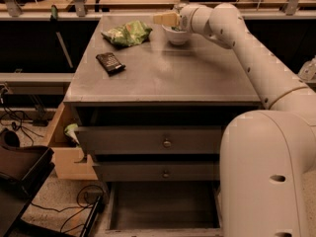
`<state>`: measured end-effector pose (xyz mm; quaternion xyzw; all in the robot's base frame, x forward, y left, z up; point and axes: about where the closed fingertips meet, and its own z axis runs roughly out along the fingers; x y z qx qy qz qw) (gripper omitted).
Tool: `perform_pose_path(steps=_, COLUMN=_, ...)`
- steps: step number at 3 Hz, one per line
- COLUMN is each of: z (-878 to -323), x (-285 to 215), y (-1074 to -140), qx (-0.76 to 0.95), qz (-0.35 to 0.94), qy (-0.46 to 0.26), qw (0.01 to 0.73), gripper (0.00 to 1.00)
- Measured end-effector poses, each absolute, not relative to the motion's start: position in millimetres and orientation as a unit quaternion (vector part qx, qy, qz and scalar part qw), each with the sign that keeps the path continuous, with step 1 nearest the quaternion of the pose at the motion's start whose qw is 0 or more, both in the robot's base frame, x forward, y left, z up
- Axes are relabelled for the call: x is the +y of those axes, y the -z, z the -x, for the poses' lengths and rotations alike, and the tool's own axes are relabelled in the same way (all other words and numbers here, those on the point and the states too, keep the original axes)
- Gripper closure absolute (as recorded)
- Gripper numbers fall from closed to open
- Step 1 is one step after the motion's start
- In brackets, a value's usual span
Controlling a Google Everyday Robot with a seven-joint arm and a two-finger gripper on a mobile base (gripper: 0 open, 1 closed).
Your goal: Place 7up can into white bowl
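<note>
The white bowl (pixel 177 36) stands at the far middle of the grey cabinet top (pixel 163 73). A small green-and-pale piece shows inside the bowl's rim; it looks like the 7up can (pixel 176 28) standing in the bowl, mostly hidden by the wrist. My gripper (pixel 165 19) hangs just above the bowl's left rim, pointing left, with nothing visible in it. The white arm reaches in from the right.
A green-and-white snack bag (pixel 127 33) lies left of the bowl. A dark flat packet (pixel 110 62) lies nearer the front left. Below the top are closed drawers (pixel 167 142), an open bottom drawer (pixel 163 206) and an open wooden side drawer (pixel 66 152).
</note>
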<state>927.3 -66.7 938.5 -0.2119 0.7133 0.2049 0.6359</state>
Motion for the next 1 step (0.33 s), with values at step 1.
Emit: perform_pose_path(steps=1, z=-927.3, x=-66.6, y=-938.4, qx=0.713, qz=0.212, qy=-0.205, qw=0.636, gripper=0.0)
